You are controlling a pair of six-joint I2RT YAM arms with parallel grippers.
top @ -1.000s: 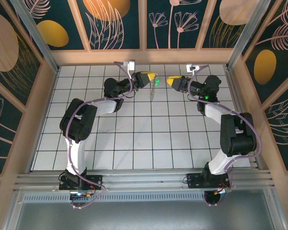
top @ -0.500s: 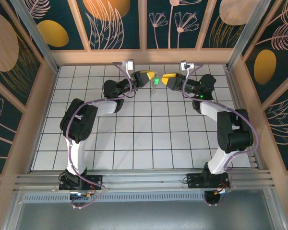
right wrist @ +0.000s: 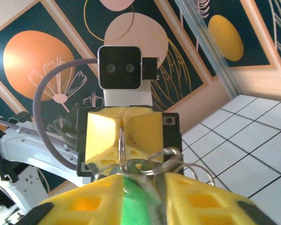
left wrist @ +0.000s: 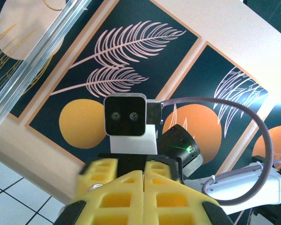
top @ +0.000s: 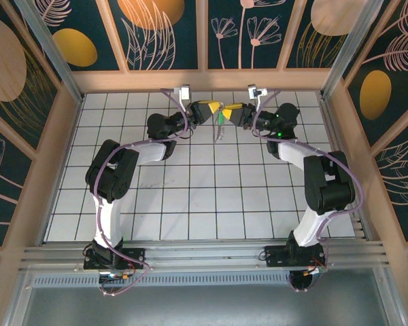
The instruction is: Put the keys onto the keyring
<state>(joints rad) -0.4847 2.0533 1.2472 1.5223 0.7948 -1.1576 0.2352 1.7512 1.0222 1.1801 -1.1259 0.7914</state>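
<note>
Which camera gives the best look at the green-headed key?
Right wrist: the key shows its green head large between the right gripper and its yellow fingers. The top external view gives a tiny green speck beside the left gripper.

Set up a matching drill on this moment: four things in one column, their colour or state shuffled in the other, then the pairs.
Things
1. left hand
2. right hand
3. key head
4. floor tiles

Colour or state
A. white with dark grid lines
B. bright green
C. shut on the thin wire of the keyring
D. a yellow finger on each side of the key head

Pairs: 1-C, 2-D, 3-B, 4-A
</note>
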